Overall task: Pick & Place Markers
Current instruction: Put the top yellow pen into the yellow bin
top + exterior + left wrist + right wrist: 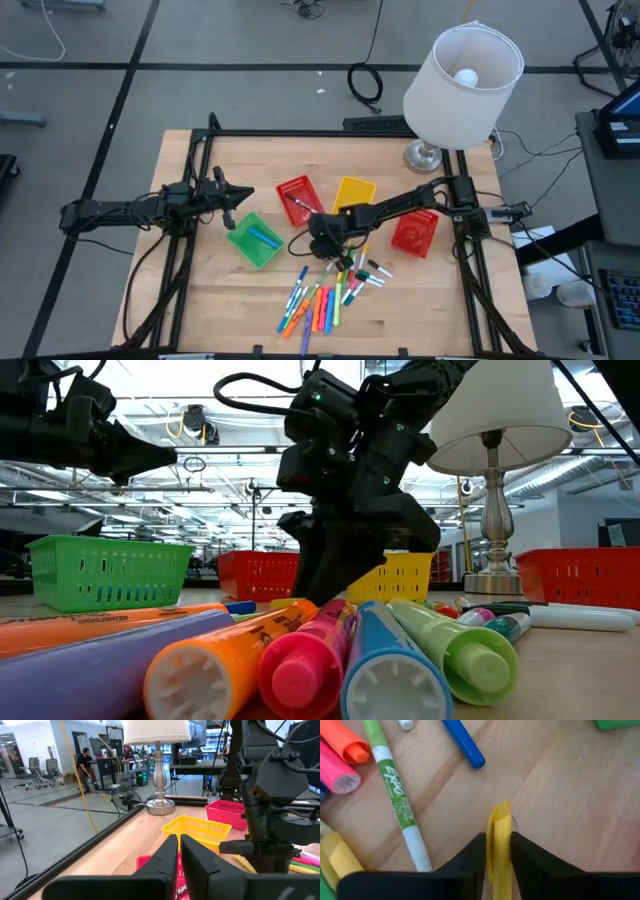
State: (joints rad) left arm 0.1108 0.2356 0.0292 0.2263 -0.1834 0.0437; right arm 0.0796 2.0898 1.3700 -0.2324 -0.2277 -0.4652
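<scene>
Between the right gripper's [498,851] fingers sits a yellow marker [499,840], lying flat on the table as they close around it. That gripper hangs low just above the wood, in front of the red basket [299,197] and yellow basket [353,191], right at the top edge of the marker pile [325,297].

Out from there, a green Expo marker [397,785], a blue one [464,742] and a couple of orange and pink ones lie loose on the wood. The left gripper [240,193] waits over by the green basket [254,240], fingers nearly together and holding nothing.

Progress-wise it's early days, I'd say: the green basket has a blue marker [264,237] in it, the red one holds a marker too, but most of the pile is still on the table. A second red basket [415,231] sits off to the right; can't tell what's inside.
</scene>
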